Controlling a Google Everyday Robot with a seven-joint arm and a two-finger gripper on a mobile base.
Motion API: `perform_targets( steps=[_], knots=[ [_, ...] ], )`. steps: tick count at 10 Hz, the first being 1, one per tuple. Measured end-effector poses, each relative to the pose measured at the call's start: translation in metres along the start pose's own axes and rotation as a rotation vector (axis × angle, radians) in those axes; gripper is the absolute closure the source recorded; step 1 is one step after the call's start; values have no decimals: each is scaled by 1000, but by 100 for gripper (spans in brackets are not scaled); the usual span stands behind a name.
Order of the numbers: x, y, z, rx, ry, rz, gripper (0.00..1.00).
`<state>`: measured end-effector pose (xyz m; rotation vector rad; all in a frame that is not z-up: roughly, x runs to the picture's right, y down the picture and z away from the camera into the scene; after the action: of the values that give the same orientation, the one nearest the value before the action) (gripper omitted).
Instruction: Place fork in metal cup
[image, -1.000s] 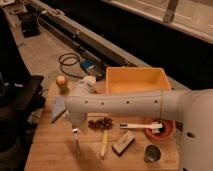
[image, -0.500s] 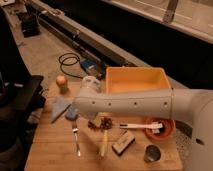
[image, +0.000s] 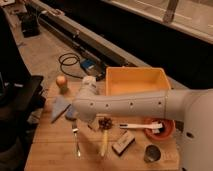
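Ok so, left side first: the gripper (image: 71, 113) sits at the far end of the arm, low over the table (image: 42, 152). As far as we can make out it's open with nothing in it. Right at its 6 o'clock the fork (image: 76, 140) lies flat on the wood, tines toward the gripper, handle pointing to 6. Next over there's a stick (image: 104, 142), close beside the fork but not touching. The cup (image: 151, 154) stands upright well off at the fork's 3 o'clock, with the bowl (image: 162, 129) at its 12.

We reckon the fork's light, stiff and slick, and it lies so flat there's little to get under. We'd pinch squarely across the thin handle near its middle so it doesn't swivel. The cup looks light enough to tip, so we'd go easy on the drop.
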<state>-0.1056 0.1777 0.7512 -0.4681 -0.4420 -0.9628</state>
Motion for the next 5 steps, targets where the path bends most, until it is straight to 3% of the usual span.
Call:
perform_targets(
  steps=[3, 5],
  knots=[
    [-27, -7, 11, -14, -58, -40, 20],
    [-30, -7, 12, -13, -66, -45, 20]
  ],
)
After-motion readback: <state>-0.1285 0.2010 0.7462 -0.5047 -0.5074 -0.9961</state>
